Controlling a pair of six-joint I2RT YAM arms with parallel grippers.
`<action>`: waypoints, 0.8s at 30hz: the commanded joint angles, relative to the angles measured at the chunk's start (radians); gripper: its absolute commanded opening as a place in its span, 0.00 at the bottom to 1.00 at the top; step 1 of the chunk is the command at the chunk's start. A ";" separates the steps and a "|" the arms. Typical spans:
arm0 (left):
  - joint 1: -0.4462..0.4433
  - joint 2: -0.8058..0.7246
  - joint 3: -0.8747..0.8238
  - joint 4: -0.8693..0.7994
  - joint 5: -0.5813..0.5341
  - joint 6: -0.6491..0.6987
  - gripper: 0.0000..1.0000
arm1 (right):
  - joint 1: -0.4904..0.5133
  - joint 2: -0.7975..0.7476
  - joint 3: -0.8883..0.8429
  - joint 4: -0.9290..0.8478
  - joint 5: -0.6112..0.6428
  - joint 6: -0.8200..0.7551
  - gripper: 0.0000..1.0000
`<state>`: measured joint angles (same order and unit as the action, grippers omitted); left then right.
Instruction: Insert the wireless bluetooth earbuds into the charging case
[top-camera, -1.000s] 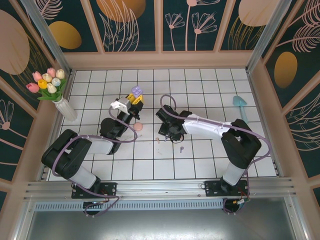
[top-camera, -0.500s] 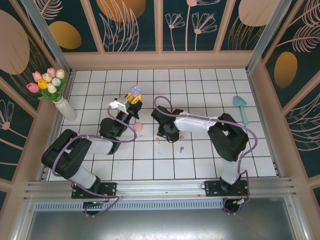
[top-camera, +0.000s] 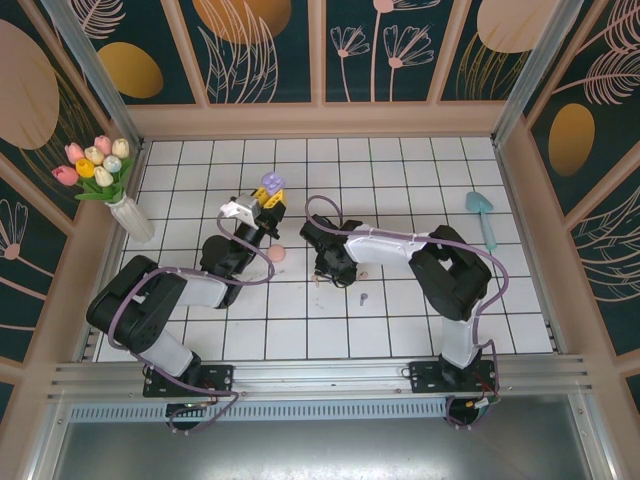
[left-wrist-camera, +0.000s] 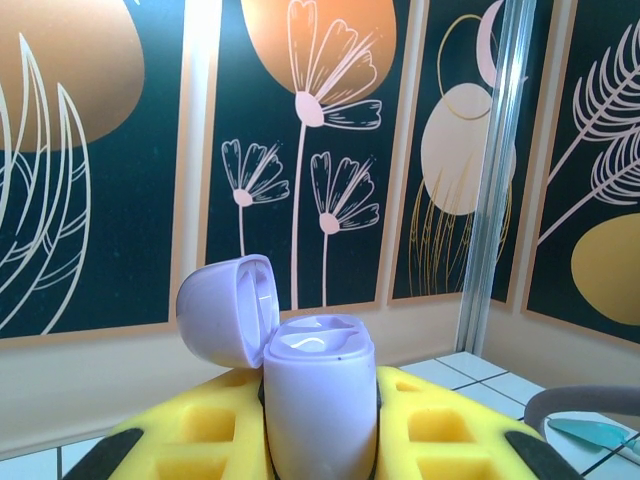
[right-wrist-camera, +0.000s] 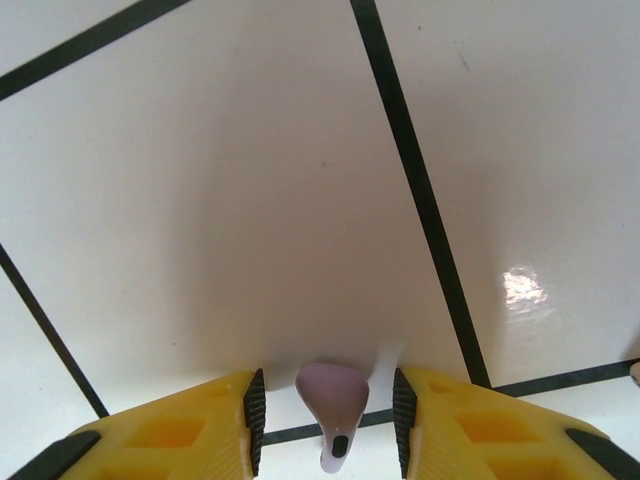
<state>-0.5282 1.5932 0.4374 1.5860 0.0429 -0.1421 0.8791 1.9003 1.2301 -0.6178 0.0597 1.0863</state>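
1. Pale earbud (right-wrist-camera: 333, 398) is lying on a white tile (right-wrist-camera: 300, 200), sitting between the right gripper (right-wrist-camera: 328, 412) jaws, which are spread with a gap on each side.
2. Purple charging case (left-wrist-camera: 318, 395), lid flipped open, is pinched upright by the left gripper (left-wrist-camera: 320, 445).

Right gripper (right-wrist-camera: 328, 392): your yellow jaws stand apart, close over the counter.
Earbud (right-wrist-camera: 334, 405): pale, lying between your jaws, touching neither.
Counter (right-wrist-camera: 250, 200): white tiles, dark grout lines.

Left arm (top-camera: 195, 291), right arm (top-camera: 400, 245): both are showing black joints, white links, looping purple cables (top-camera: 320, 198); fingers (right-wrist-camera: 170, 440) are showing yellow.
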 joint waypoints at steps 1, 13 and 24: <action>0.010 0.014 0.003 0.124 0.010 -0.023 0.00 | 0.011 0.029 0.017 -0.028 -0.007 -0.003 0.40; 0.010 0.010 0.000 0.118 0.018 -0.026 0.00 | 0.010 0.035 0.007 -0.021 0.003 -0.023 0.31; 0.010 -0.014 0.009 0.084 0.032 -0.022 0.00 | 0.009 -0.022 -0.056 0.058 0.014 -0.031 0.22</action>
<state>-0.5236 1.5997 0.4374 1.5860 0.0521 -0.1516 0.8791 1.8942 1.2163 -0.6147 0.0639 1.0706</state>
